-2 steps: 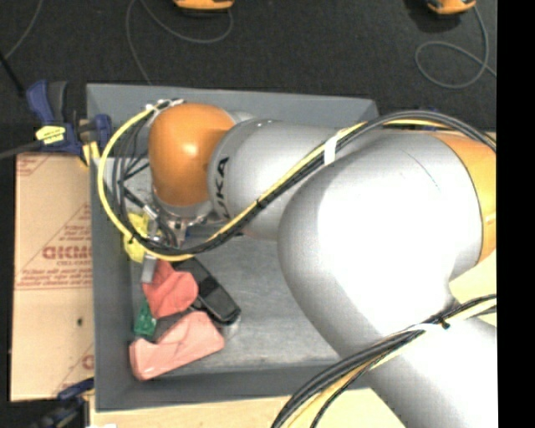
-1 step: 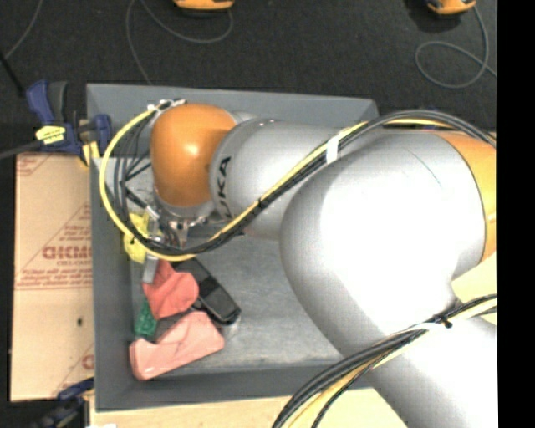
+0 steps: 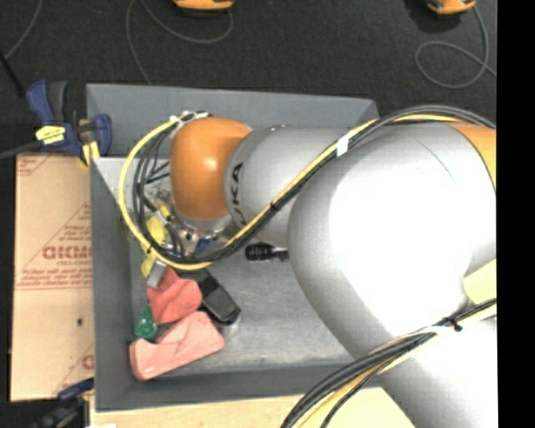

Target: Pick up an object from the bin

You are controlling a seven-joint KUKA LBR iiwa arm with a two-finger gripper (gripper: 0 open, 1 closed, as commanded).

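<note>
Nearest, in the front-left corner of the bin [image 3: 263,338], a pale pink soft bundle [image 3: 175,344] touches a small green piece [image 3: 145,326]; behind lie a crumpled red thing [image 3: 174,299] and a black block [image 3: 219,303]; just beyond the red one hangs my gripper [image 3: 182,241], under my orange wrist cover [image 3: 205,171]; whether its grip is spread or closed I cannot tell.

Dark floor [image 3: 276,50], thin looped cables [image 3: 194,38], orange shapes at top edge [image 3: 203,3]

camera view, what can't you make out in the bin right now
- End effector: camera view, mostly covered by the orange wrist cover; open or shut unclear.
- Bin floor, right part: hidden by the arm.
- Yellow thing: partly under the cables, kind unclear.
- Black object: too small to identify.
</note>
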